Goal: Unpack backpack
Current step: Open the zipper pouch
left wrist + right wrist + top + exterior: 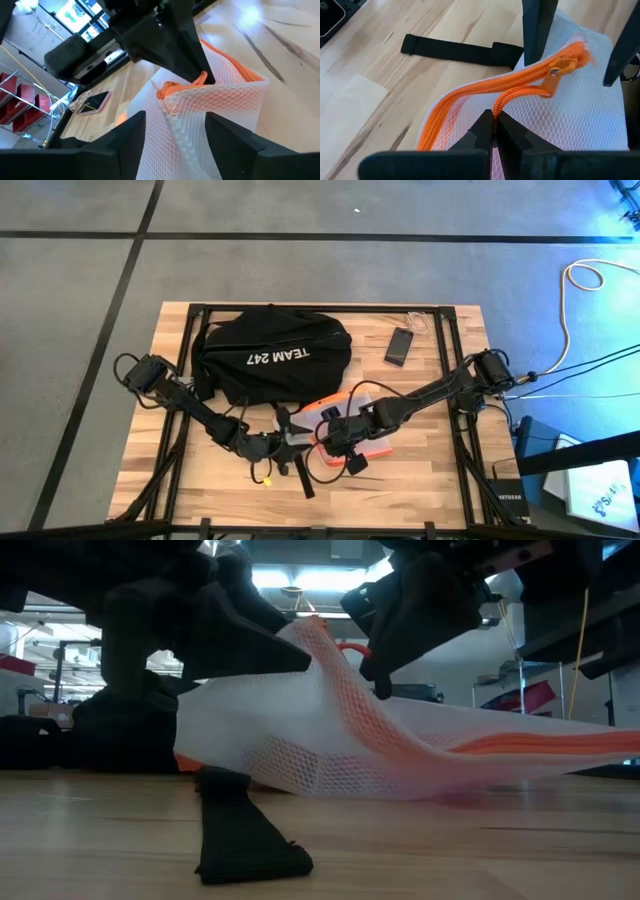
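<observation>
2 grippers over white mesh pouch (580, 115) beside backpack (272, 355), right gripper (494, 131) fingers pinching orange zipper cord (517, 99), left gripper (175, 137) fingers spread around pouch corner

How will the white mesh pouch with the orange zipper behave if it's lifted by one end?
Likely floppy: the mesh pouch peaks where it's held and sags to the table. Probably light, being thin see-through netting. The cord in the right end effector may stretch before it moves.
</observation>
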You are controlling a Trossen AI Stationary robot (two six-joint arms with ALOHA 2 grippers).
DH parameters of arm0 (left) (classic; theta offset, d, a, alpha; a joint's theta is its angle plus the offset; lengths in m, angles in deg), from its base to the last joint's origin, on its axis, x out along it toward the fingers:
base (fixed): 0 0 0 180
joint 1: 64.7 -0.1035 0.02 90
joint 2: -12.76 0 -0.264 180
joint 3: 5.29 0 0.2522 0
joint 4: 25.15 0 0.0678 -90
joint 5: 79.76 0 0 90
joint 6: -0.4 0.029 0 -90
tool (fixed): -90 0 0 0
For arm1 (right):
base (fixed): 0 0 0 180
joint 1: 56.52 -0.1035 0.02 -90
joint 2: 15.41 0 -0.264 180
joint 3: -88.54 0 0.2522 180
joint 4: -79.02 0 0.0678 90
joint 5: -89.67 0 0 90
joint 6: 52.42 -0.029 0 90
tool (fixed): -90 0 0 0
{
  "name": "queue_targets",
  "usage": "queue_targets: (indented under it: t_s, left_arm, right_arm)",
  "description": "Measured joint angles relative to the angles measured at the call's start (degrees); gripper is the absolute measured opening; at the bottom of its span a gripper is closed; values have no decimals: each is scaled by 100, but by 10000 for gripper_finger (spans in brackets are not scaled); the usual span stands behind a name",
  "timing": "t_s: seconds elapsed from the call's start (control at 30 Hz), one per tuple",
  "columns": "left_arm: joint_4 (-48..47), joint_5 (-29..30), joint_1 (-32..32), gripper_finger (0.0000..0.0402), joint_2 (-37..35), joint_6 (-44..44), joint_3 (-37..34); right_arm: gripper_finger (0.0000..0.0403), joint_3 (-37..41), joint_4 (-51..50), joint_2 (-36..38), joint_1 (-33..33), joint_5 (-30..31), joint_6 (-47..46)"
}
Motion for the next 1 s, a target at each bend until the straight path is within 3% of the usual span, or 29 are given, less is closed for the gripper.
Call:
queue_targets:
  t_s: [0.17, 0.4, 0.67, 0.83, 1.0]
  left_arm:
    - [109, -13, 0, 126, -4, 289, 0]
    - [105, -411, 0, 10, -4, 452, 0]
    - [129, -272, 45, 1, -54, 723, 0]
    - [58, 343, 156, 0, -348, 1192, 0]
    - [-413, 553, 265, 0, -727, 1446, 0]
  right_arm:
    - [0, -2, 0, 0, 2, 4, 0]
    - [0, -7, -35, 0, 2, 11, 4]
    - [0, -9, -247, 0, 2, 21, -2]
    - [0, -10, -380, 0, 1, 21, -69]
    - [0, -23, -407, 37, 0, 48, -158]
